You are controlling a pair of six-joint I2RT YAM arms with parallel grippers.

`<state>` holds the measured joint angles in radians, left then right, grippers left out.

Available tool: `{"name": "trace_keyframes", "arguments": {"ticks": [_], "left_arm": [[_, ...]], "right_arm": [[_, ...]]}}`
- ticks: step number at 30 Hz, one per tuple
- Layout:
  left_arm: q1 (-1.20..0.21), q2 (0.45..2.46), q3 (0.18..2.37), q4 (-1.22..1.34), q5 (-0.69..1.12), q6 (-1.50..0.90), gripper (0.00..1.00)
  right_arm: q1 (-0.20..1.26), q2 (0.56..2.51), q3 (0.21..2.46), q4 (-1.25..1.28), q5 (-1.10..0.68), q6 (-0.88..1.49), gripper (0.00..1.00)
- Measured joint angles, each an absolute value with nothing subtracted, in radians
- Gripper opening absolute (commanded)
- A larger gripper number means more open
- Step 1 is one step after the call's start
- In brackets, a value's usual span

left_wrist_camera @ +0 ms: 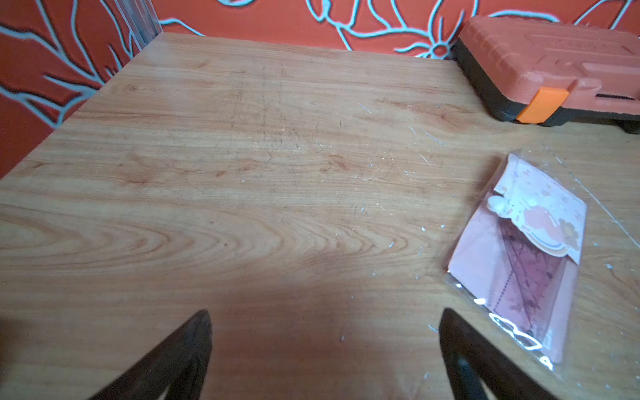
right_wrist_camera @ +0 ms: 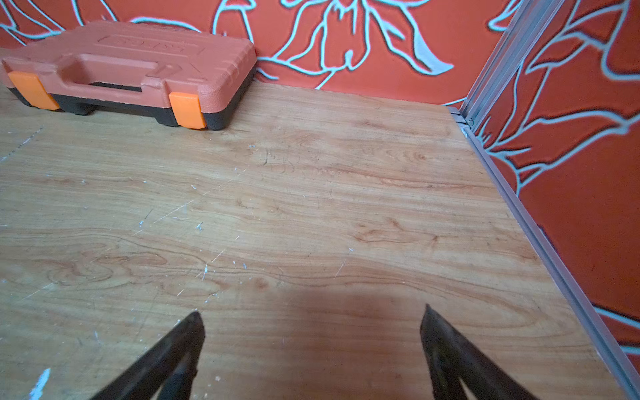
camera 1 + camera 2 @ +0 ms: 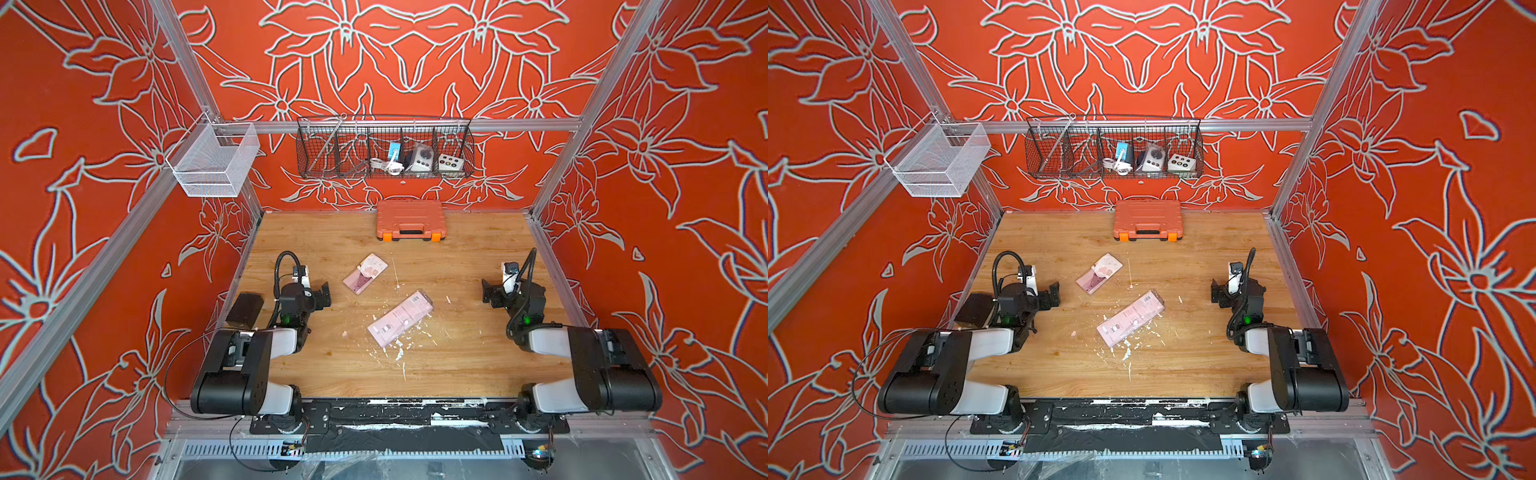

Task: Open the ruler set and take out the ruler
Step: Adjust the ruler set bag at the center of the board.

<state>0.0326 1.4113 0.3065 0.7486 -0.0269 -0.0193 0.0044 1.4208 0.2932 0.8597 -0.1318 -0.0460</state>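
Two pink packs lie mid-table in both top views. The smaller ruler set (image 3: 365,273) (image 3: 1099,273) is a clear pouch with a pink card; in the left wrist view the pouch (image 1: 519,249) lies flat with a dark pink triangular ruler (image 1: 530,277) showing through it. A longer pink pack (image 3: 400,318) (image 3: 1131,318) lies nearer the front, printed side up. My left gripper (image 3: 324,293) (image 1: 325,315) hovers open left of the pouch, with nothing in it. My right gripper (image 3: 487,293) (image 2: 311,311) hangs open over bare wood at the right, holding nothing.
An orange tool case (image 3: 410,219) (image 2: 128,69) sits shut against the back wall. A black wire basket (image 3: 384,149) and a white mesh basket (image 3: 216,160) hang above. A dark box (image 3: 245,309) sits at the left edge. White flecks litter the table (image 3: 457,353).
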Motion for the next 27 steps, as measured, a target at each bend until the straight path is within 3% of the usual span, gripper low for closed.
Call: {"name": "trace_keyframes", "arguments": {"ticks": [10, 19, 23, 27], "left_arm": [[0.033, 1.411, 0.307, 0.749, -0.024, -0.019, 1.0], [0.033, 1.409, 0.307, 0.747, -0.024, -0.019, 1.0], [-0.021, 1.265, 0.371, 0.525, -0.098, -0.025, 1.0], [-0.155, 1.074, 0.509, 0.395, -0.112, -0.149, 0.9]], "right_arm": [[0.004, 1.421, 0.294, 0.852, -0.131, -0.045, 0.98], [0.005, 1.41, 0.291, 0.85, -0.023, -0.011, 0.98], [0.051, 1.125, 0.281, 0.66, 0.056, 0.029, 0.98], [0.067, 0.929, 0.469, 0.534, -0.039, 0.262, 0.98]]}}
